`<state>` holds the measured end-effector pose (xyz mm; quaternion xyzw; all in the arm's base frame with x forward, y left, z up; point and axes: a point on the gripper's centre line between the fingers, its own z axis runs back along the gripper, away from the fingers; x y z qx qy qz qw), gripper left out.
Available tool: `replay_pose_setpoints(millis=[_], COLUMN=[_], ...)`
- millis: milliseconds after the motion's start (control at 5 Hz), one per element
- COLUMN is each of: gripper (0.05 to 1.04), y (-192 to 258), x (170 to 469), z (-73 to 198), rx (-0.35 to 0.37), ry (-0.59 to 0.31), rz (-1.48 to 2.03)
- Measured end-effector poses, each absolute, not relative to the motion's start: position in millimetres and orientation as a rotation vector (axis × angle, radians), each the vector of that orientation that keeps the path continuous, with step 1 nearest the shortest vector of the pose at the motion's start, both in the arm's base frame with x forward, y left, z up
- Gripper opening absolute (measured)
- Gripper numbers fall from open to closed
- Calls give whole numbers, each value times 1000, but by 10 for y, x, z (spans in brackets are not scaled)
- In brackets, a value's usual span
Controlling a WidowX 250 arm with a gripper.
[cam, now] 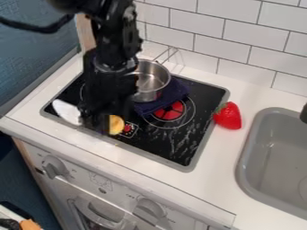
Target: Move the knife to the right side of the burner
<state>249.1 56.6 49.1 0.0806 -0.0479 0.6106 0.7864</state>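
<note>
knife [66,112], as we read it, spans the gripper [100,126] at the stove's [180,152] front left: pale blade on one side, yellow piece [116,125], perhaps the handle, on the other. we can't tell whether the gripper is open or closed. we'd want a firm mid-length hold, a small lift, then a level carry past the red burner [165,114] and a flat set-down just beyond. the pot [154,85] and blue cloth [148,107] crowd the back, so we'd swing along the front, stopping short of the strawberry [228,117]
</note>
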Motion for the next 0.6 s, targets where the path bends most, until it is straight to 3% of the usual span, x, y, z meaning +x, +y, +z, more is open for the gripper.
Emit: replay_pose_setpoints(millis=[200,400,600], gripper=[504,504,504], y=[272,57,-102], x=[2578,2466,2298], z=[593,632,800], rx=[221,168,161], ry=[-107,-93,-156], rz=[1043,813,587])
